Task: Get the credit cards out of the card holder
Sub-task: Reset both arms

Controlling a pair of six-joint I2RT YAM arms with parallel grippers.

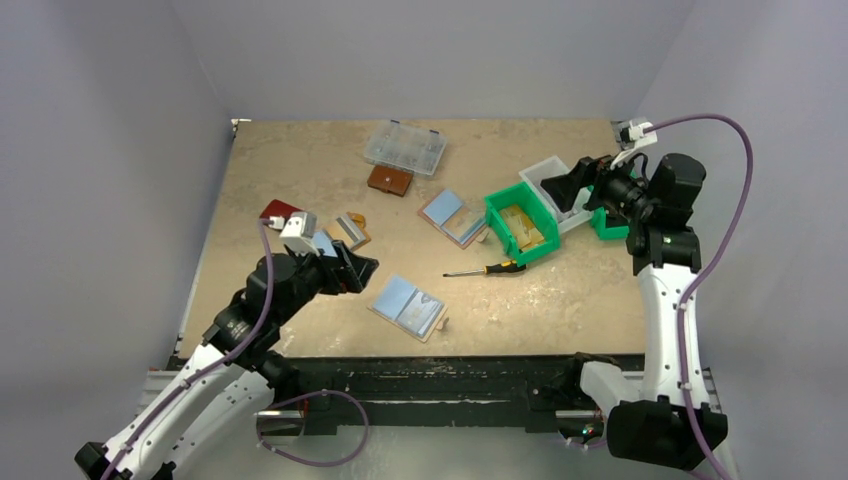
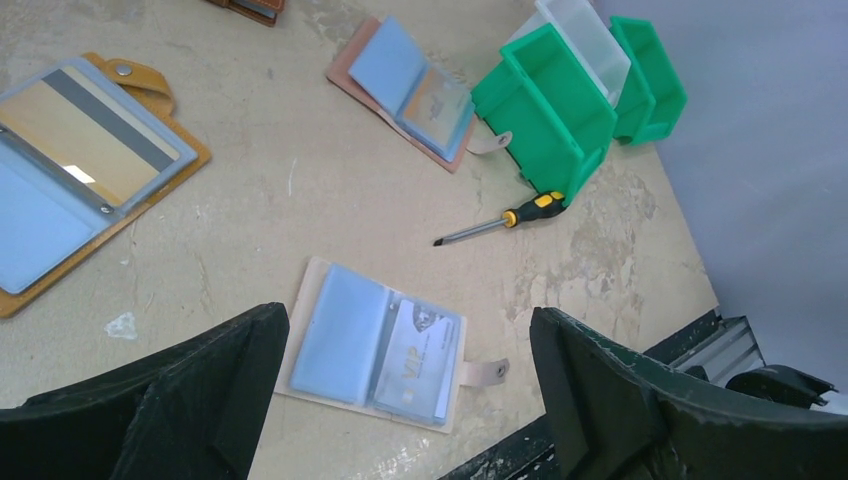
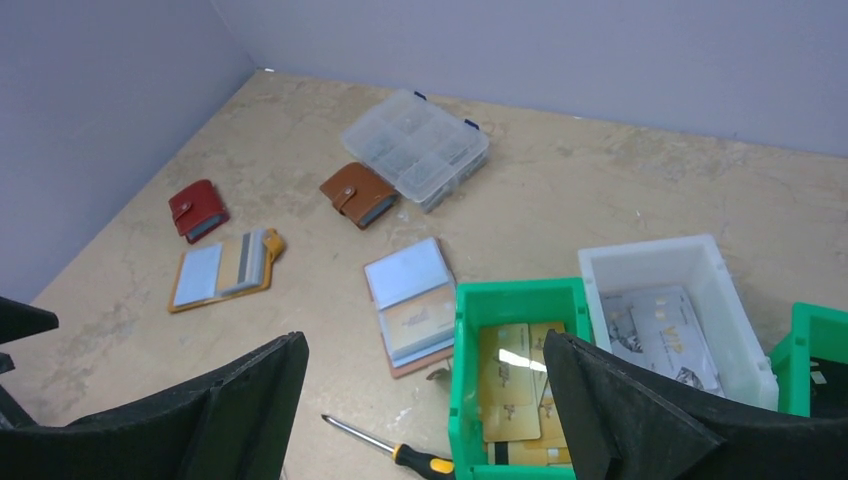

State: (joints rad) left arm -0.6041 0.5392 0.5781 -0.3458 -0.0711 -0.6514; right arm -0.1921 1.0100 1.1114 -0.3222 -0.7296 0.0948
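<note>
1. Item — card holder (image 2: 340, 345): beige, lying open and flat on the desk (image 2: 250, 230) near its front edge, just ahead of the left gripper (image 1: 352, 268).
2. Contents: pale blue plastic sleeves; a silvery card (image 2: 422, 352) shows in the right-hand one.
3. Handling, as we judge it: light, with a floppy cover and slick sleeves. The card is thin, stiff and slippery, and the holder will likely slide unless pinned.
4. Hold: we would press down the left leaf or the snap tab (image 2: 490, 372) and pinch the card at the sleeve's mouth.
5. Jaws — both pairs spread wide, empty. The right gripper (image 1: 566, 186) hangs by the green bin (image 3: 515, 295), well apart.
</note>
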